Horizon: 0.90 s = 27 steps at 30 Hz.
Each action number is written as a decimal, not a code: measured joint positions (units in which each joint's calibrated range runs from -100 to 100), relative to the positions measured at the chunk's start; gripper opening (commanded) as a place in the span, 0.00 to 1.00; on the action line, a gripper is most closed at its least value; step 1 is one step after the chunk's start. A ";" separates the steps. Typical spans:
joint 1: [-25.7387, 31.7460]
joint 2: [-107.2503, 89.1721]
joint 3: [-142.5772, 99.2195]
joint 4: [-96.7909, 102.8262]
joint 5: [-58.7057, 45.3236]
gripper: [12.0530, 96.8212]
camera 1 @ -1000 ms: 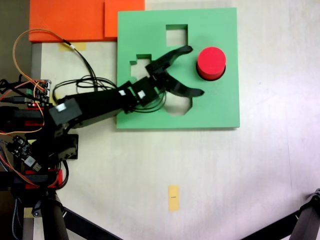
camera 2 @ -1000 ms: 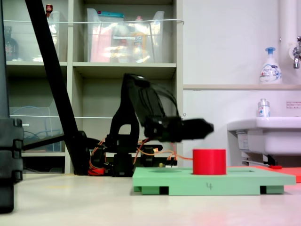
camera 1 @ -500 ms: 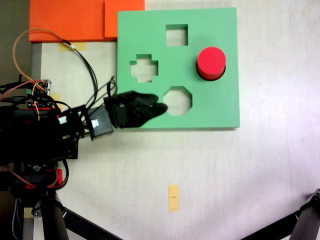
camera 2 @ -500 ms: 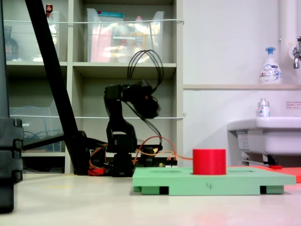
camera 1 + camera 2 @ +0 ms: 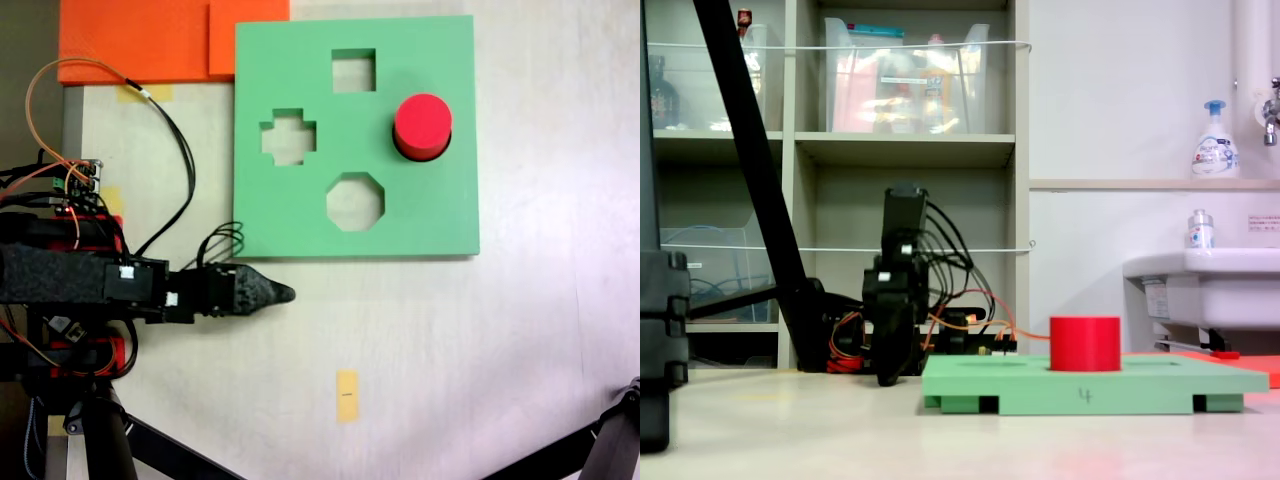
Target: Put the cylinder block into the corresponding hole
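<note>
Pulling back off the green square foam board [image 5: 440,215] within a second, the black gripper [image 5: 283,294] now rests folded beside it, jaws closed and empty. The short bright red cylinder block [image 5: 422,126] stands seated in the board's circular cutout, so the task looks complete.

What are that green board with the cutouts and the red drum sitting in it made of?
The green board looks like matte foam: thick, soft-edged, without glare. The red cylinder block also seems to be matte foam or plastic; its smooth, even surface leaves that open.
</note>
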 measured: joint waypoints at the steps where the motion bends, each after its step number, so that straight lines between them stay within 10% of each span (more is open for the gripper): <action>1: -0.05 0.00 -3.33 4.11 -0.44 0.43; 27: -0.63 -0.14 -3.92 1.08 -0.68 0.44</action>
